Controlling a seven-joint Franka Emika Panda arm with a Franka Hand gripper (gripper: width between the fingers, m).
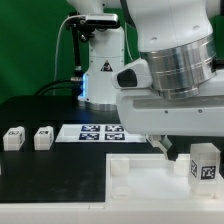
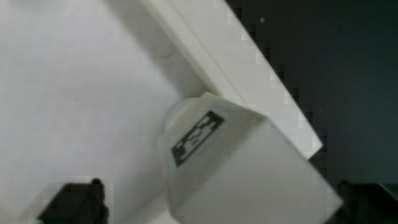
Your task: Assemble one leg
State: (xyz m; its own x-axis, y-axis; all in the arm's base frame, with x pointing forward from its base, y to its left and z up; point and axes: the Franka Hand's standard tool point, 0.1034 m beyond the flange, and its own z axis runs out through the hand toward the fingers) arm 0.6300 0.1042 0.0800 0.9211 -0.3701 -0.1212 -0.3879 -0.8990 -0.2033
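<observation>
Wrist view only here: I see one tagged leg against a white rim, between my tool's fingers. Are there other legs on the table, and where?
Observer: Two more: a far-left leg and a neighbour leg, side by side on the black table at the exterior view's left.
Operator: What lies between them and my leg?
Observer: The marker board, flat on the table, just beyond the far edge of the tray-like piece.
Operator: Is my leg upright?
Observer: Yes, the tagged leg stands upright at the exterior view's right, its tag facing that camera.
</observation>
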